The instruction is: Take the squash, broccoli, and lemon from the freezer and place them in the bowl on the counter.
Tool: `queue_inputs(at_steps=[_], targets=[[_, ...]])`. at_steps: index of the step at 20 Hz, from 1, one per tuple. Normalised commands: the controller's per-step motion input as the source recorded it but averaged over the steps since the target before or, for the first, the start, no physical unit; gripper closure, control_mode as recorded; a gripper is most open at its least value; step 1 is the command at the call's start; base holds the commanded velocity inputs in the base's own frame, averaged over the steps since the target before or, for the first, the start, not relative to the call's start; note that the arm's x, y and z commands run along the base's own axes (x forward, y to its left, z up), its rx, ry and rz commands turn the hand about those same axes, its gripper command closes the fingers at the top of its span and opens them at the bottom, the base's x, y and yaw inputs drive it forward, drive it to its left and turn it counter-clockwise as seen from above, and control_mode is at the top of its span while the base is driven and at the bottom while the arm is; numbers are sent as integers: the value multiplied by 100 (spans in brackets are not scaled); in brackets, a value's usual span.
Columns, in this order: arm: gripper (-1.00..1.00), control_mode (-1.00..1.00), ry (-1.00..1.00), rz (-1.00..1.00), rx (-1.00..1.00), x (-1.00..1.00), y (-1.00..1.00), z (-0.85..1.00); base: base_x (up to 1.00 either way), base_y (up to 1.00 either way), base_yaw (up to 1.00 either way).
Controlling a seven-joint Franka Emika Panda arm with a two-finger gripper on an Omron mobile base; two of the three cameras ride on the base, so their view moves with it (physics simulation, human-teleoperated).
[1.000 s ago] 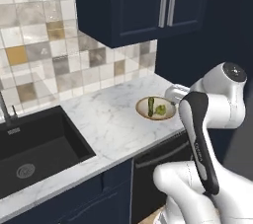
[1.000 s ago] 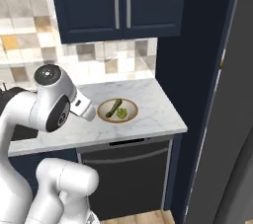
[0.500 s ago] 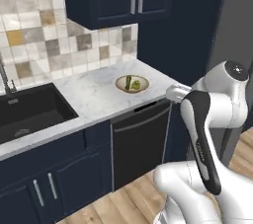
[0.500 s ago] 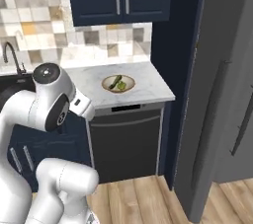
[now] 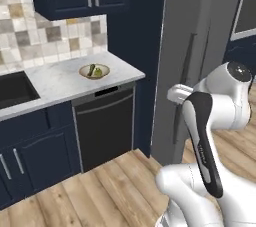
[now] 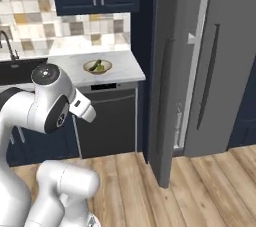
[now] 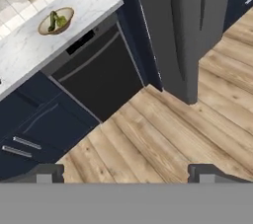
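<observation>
Jaws spread wide and empty, the gripper (image 7: 126, 171) looks down at wood floor. The base has just pulled back from the counter (image 5: 60, 78); the whole view has swung right and the grey freezer (image 6: 167, 71) door now stands close by, ajar. Over on the marble, the bowl (image 5: 95, 71) holds the squash (image 5: 91, 70) and broccoli (image 5: 98, 73). That reads as 2 of 3 delivered, with the lemon left to fetch.
</observation>
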Motion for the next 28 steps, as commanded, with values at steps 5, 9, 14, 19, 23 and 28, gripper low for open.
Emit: queue_inputs(at_steps=[5,9,14,19,23,28], targets=[[-100,100,0,0,0,0,0,0,-26,-100,0],[-100,100,0,0,0,0,0,0,-1,-94,2],[-100,100,0,0,0,0,0,0,0,-100,11],[-100,100,0,0,0,0,0,0,8,-99,19],[-100,100,0,0,0,0,0,0,5,-96,27],[-100,100,0,0,0,0,0,0,32,-95,35]])
